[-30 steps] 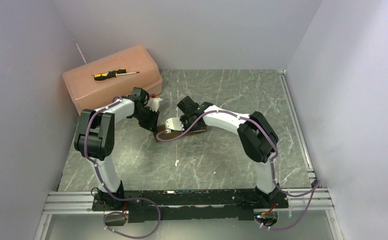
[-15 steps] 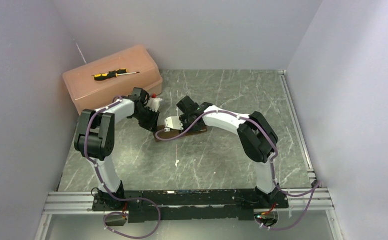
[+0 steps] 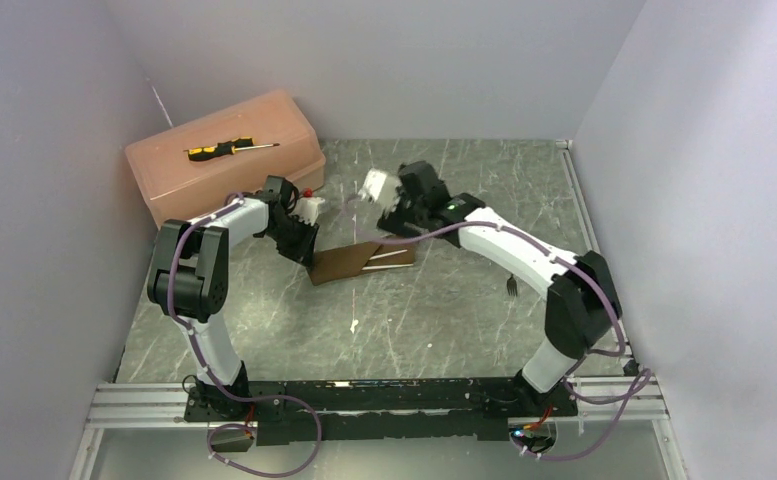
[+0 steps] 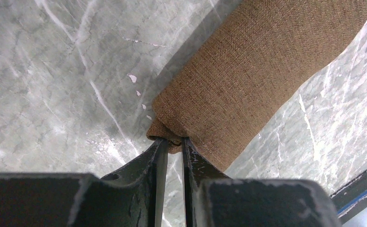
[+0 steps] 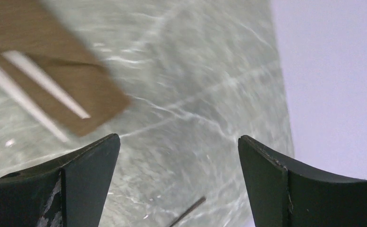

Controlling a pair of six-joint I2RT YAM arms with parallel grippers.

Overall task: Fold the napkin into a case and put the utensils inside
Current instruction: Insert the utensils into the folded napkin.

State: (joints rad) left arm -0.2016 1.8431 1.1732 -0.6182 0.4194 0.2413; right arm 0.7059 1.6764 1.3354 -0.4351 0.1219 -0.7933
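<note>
The brown napkin (image 3: 347, 263) lies folded as a flat oblong case in the middle of the table. Two pale utensil handles (image 3: 392, 259) stick out of its right end; they also show in the right wrist view (image 5: 46, 85) on the cloth (image 5: 94, 97). My left gripper (image 3: 307, 248) is shut on the case's left end, with cloth pinched between the fingertips (image 4: 174, 141). My right gripper (image 3: 396, 220) is open and empty above the table behind the case (image 5: 179, 142). A dark fork (image 3: 512, 286) lies alone on the table to the right.
A pink box (image 3: 264, 125) stands at the back left with a yellow-and-black screwdriver (image 3: 229, 148) on its lid. A small white speck (image 3: 354, 325) lies in front of the case. Grey walls close in the left, back and right sides.
My right gripper has lifted off the case and drawn back to the rear right, its elbow swinging right. The fork on the right now shows. The left gripper has kept its hold.
</note>
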